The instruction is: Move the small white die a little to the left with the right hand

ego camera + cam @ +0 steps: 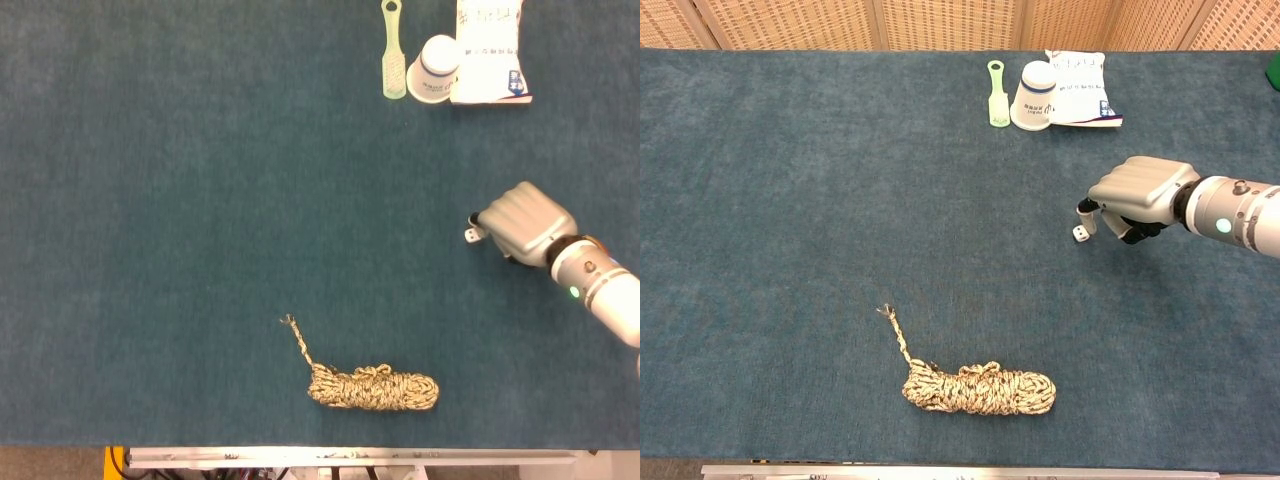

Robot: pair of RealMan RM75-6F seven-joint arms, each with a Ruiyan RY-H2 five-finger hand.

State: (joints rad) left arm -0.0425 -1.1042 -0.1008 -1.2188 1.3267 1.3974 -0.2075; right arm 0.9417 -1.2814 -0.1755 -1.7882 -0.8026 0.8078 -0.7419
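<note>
The small white die [1079, 233] lies on the blue-green cloth at the right, also seen as a white speck, the die [470, 236], in the head view. My right hand [1135, 192] comes in from the right, back upward and fingers curled down, holding nothing. One fingertip [1086, 214] stands against the die's right side. In the head view the right hand [520, 222] covers most of its own fingers. My left hand shows in neither view.
A coiled rope [978, 389] lies near the front edge. At the back stand a green brush [997, 94], a white cup [1034, 83] and a white packet [1077, 88]. A green object [1274, 72] pokes in at the right edge.
</note>
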